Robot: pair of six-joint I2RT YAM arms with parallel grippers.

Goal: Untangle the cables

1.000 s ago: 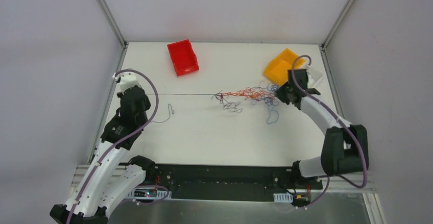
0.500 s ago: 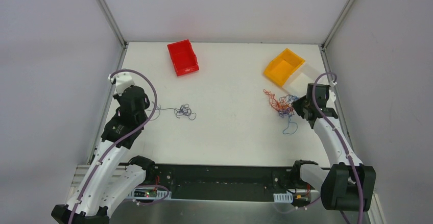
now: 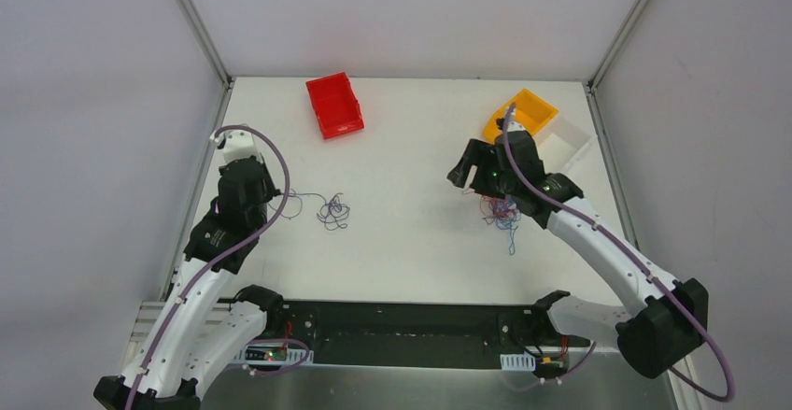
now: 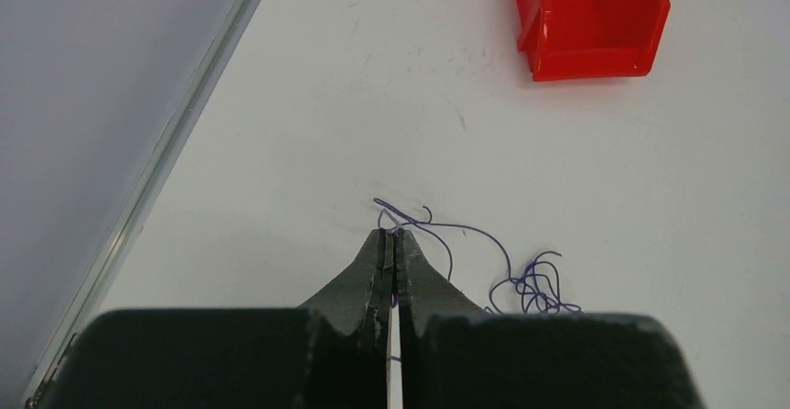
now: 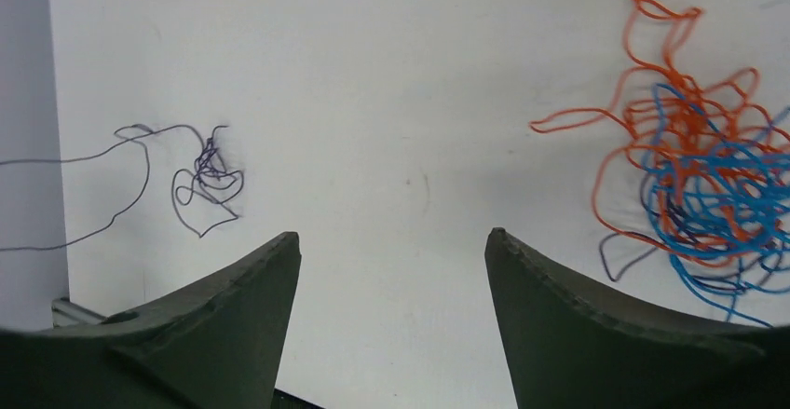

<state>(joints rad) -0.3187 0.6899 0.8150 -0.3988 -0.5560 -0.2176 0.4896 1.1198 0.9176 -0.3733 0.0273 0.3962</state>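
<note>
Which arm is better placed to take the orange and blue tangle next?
Right. The right fingers are open and empty, with the orange-and-blue tangle just beside them. The left fingers are shut on the purple cable, far over on the other side.

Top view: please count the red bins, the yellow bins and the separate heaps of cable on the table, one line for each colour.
Red bin: 1
Yellow bin: 1
Purple cable heap: 1
Orange-blue cable heap: 1
Total: 4
</note>
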